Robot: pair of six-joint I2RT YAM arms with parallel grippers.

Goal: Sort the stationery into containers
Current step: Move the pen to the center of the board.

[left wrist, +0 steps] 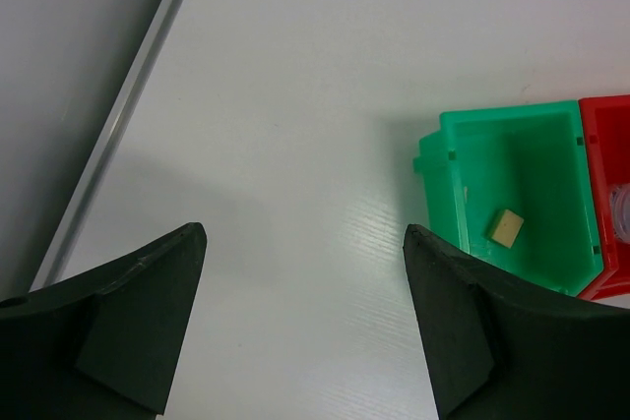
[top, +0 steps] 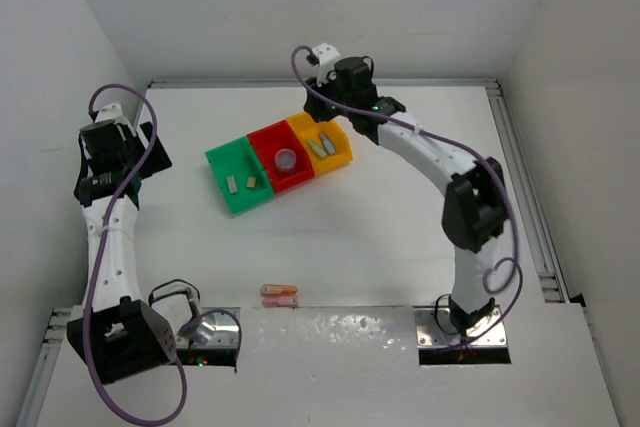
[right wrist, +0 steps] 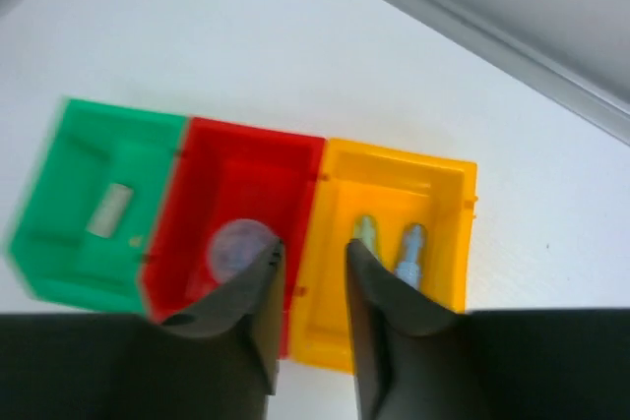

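The three joined containers lie mid-table: green bin (top: 218,169), red bin (top: 266,137), yellow bin (top: 343,150). The green bin holds two beige blocks (top: 232,185). The red one holds the lavender roll (top: 287,159). The yellow one holds a green stick (top: 313,146) and a blue stick (top: 326,143). Orange and pink sticks (top: 279,293) lie on the table near the front edge. My right gripper (right wrist: 313,248) hovers above the red-yellow divider, slightly open and empty. My left gripper (left wrist: 305,233) is wide open and empty, left of the green bin (left wrist: 502,113).
A metal rail (left wrist: 118,115) runs along the table's left edge, and another (top: 520,177) along the right edge. White walls enclose the back and sides. The arm bases (top: 130,332) stand at the near edge.
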